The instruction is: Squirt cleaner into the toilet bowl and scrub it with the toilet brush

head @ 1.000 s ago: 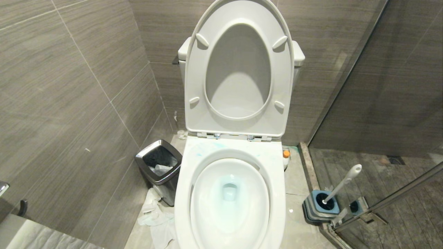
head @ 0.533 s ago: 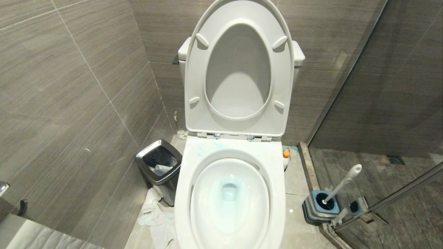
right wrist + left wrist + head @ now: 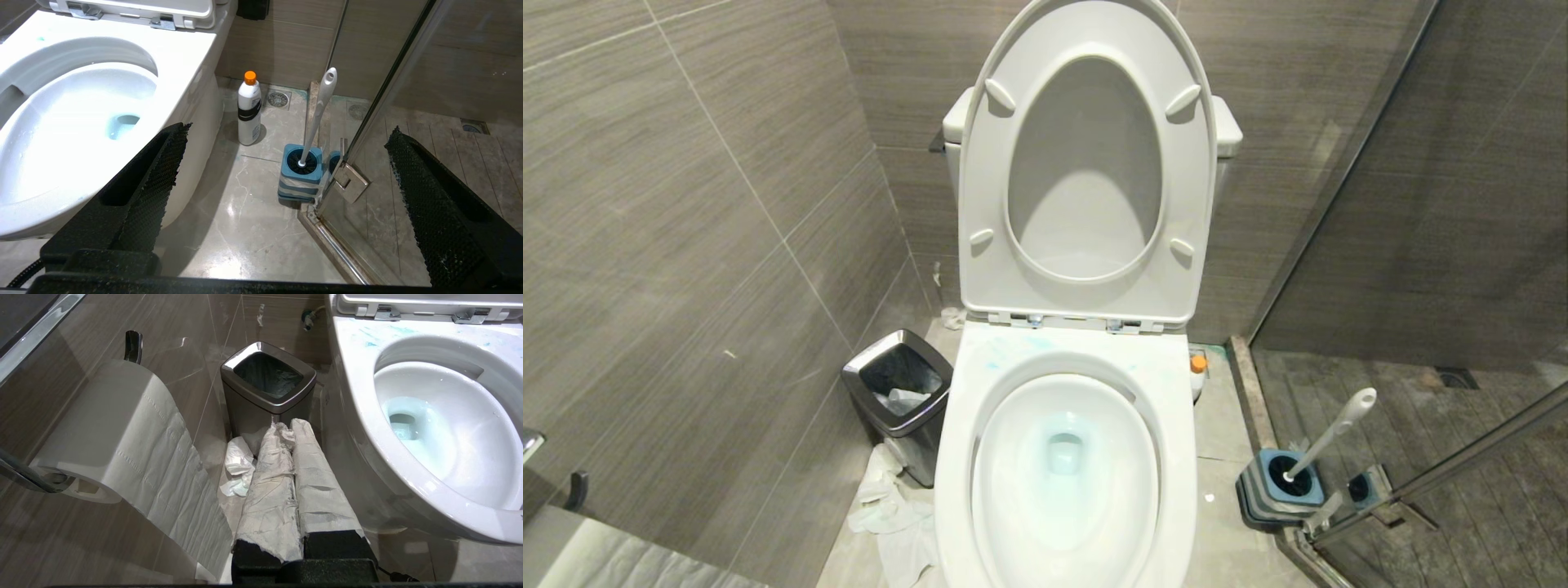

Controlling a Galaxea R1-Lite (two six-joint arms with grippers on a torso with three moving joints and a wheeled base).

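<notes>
The white toilet bowl (image 3: 956, 425) stands with seat and lid raised, and pale turquoise water lies in its basin. Blue smears mark its rim (image 3: 355, 375). The cleaner (image 3: 249, 110), a whitish bottle with an orange cap (image 3: 1197, 364), stands upright on the floor at the bowl's right. The toilet brush (image 3: 318, 110) leans in its blue-and-grey holder (image 3: 1278, 490) by the glass door. Neither gripper shows in the head view. My left gripper (image 3: 286, 426) is shut, its fingers wrapped in white paper, pointing at the bin. My right gripper (image 3: 288, 130) stands open and empty, well short of brush and bottle.
A steel-rimmed waste bin (image 3: 898, 392) stands left of the bowl, with crumpled paper (image 3: 890, 514) on the floor beside it. A paper roll (image 3: 102, 428) hangs on the left wall. The glass shower door and its hinge (image 3: 351, 181) stand right beside the brush holder.
</notes>
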